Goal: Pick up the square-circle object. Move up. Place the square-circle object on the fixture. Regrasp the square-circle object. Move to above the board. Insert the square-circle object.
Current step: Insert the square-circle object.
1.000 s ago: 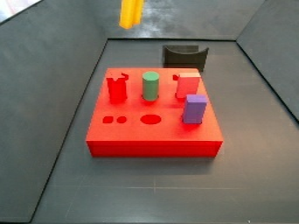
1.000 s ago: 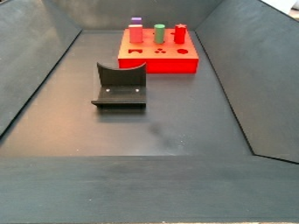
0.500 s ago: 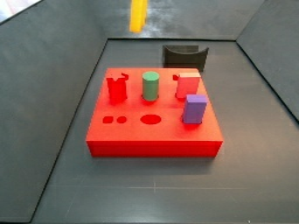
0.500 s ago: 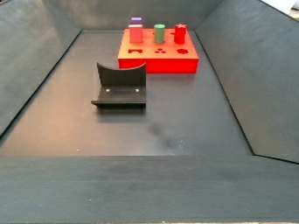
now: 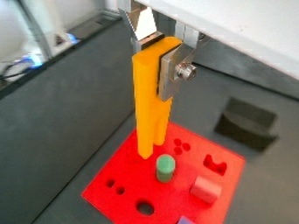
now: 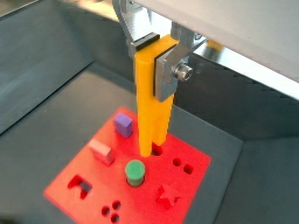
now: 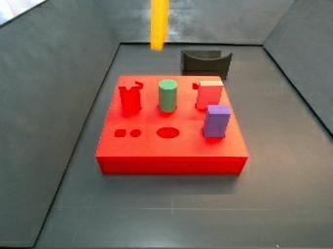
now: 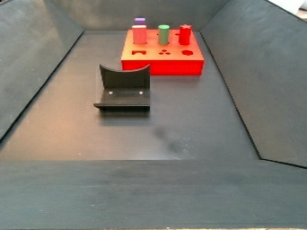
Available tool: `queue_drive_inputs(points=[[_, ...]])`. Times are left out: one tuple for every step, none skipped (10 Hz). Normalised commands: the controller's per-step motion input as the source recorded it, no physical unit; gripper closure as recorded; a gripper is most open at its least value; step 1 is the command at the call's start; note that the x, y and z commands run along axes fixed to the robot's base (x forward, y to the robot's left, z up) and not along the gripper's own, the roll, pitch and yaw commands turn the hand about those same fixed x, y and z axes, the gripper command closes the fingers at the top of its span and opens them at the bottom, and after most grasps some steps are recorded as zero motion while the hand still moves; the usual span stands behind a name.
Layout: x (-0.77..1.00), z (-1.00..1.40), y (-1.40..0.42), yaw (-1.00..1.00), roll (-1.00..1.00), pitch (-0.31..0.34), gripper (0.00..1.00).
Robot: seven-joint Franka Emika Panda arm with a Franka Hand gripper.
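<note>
The gripper (image 5: 160, 54) hung high, its jaws clamped on the square-circle object (image 5: 151, 105), which dangled upright above the board (image 5: 126, 175). Centring squarely over the matching holes seemed wise before descending.

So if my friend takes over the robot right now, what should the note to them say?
Gripper: shut on the square-circle object, holding it upright by its top end, high above the board.
Fixture: empty, on the floor apart from the board.
Board: green cylinder and the other pegs stand in place; the piece is not in yet.
Done: pickup, and judging by the upright grip, the regrasp.
Left: line up over the right hole, lower, insert, let go.
</note>
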Motion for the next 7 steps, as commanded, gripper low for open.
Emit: queue_drive_inputs(points=[[0.0, -0.3, -0.23, -0.9, -0.04, -0.136, 1.0], [0.0, -0.33, -0.22, -0.9, -0.04, -0.146, 1.0], [0.0, -0.33, -0.22, -0.9, -0.04, -0.141, 1.0], [0.0, -0.3, -0.14, -0.97, -0.02, -0.063, 1.0], [0.0, -0.18, -0.04, -1.0, 0.0, 0.0, 1.0], [0.0, -0.19, 0.0, -1.0, 0.0, 0.0, 1.0], [0.0, -0.2, 0.0, -1.0, 0.0, 0.0, 1.0]])
